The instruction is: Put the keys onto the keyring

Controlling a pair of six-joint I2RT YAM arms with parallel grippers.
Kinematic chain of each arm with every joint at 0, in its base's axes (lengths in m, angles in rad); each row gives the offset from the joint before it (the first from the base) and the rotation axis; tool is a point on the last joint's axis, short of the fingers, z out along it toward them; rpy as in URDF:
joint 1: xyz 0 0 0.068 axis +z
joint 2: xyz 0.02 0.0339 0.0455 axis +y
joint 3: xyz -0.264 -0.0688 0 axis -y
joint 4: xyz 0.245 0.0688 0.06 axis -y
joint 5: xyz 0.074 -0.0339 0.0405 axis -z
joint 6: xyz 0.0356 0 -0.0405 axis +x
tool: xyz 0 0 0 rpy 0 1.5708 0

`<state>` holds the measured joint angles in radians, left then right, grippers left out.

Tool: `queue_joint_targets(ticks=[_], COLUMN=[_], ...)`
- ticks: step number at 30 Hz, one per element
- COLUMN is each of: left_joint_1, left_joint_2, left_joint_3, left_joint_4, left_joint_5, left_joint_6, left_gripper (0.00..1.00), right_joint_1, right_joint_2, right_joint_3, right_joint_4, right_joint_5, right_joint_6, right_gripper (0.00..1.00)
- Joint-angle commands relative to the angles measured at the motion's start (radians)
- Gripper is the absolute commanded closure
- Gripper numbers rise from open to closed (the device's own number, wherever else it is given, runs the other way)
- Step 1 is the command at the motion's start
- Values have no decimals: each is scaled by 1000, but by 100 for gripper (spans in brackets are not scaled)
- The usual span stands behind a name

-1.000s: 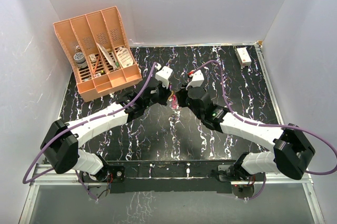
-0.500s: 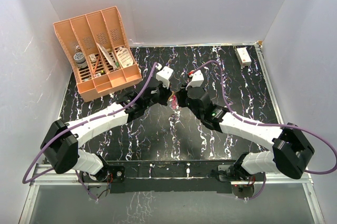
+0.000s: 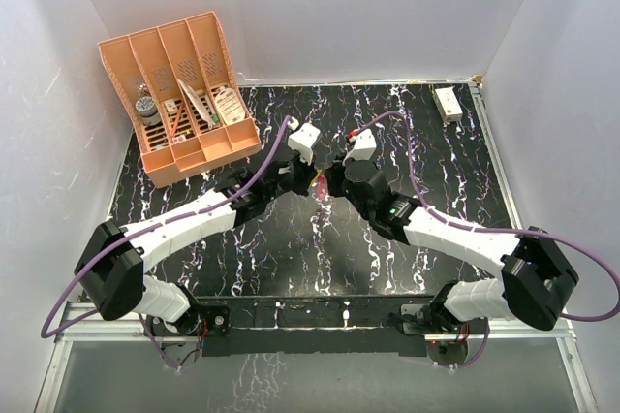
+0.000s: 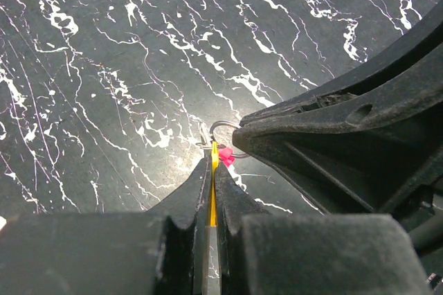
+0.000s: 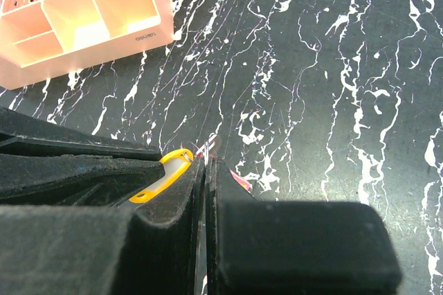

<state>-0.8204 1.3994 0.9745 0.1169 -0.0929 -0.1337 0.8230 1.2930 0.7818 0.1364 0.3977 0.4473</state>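
Yellow-gold metal shows edge-on between the pressed fingers of the left gripper [image 4: 212,165], which we see pinching the key [image 4: 214,198]. The right gripper [image 5: 205,167] is clamped on the silver keyring [image 4: 226,158], with its metal ring just beside the key tip. Both grippers meet tip to tip above the black marbled table [image 3: 291,258], near its middle.

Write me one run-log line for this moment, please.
left gripper: shut on key | right gripper: shut on keyring | key tip at metal ring | threaded: cannot tell
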Motion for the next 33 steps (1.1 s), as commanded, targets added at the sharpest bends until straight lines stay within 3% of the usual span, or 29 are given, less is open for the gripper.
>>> queue_joint_targets(ticks=[1,19,33], left_joint_1=[-5,-11,-16], left_joint_2=[-14,-19,-13], left_joint_3=[35,3,-37], left_joint_4=[-14,-5,33], left_joint_5=[-6,5,15], left_joint_6=[6,-4,-27], left_gripper=[100,100,100], right_joint_1=[5,5,5], right_joint_2=[-35,-61,-170], right_joint_3=[48,21,-139], right_joint_4=[55,86,314], right_joint_5=[33,56,56], right_joint_6=[11,13,-51], right_gripper=[100,100,100])
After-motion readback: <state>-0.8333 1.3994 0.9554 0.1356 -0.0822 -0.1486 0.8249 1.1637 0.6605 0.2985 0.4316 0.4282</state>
